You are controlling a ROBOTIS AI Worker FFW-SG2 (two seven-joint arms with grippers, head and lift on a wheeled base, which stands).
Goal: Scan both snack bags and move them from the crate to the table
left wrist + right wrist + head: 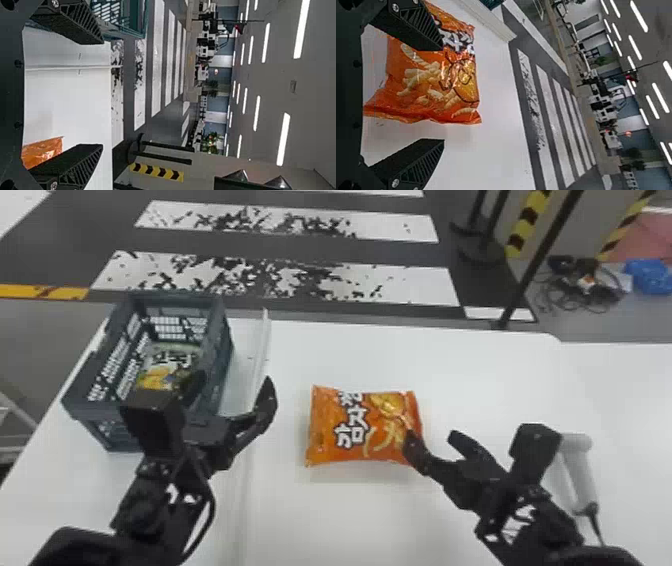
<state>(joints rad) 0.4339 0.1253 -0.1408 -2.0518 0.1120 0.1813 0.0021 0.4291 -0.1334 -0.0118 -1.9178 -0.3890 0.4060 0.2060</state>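
L gripper (235, 380), R gripper (431, 435) — fingers apart. Orange snack bag (357, 427) on table (325, 515); prob. R pickup — straddle edge, squeeze lightly.

You've got an orange bag (325, 422) w/ blk-outlined white lettering, green/yellow bag (162, 375), dk blue-grey crate (90, 407), white table (480, 375), lt grey scanner (576, 444), dk grey/white striped floor (415, 254), yellow/blk striped tape (528, 221).

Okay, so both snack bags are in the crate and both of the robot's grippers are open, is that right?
Not quite. The head view shows just one snack bag in the crate; the orange bag is on the table. The left gripper and right gripper are indeed open.
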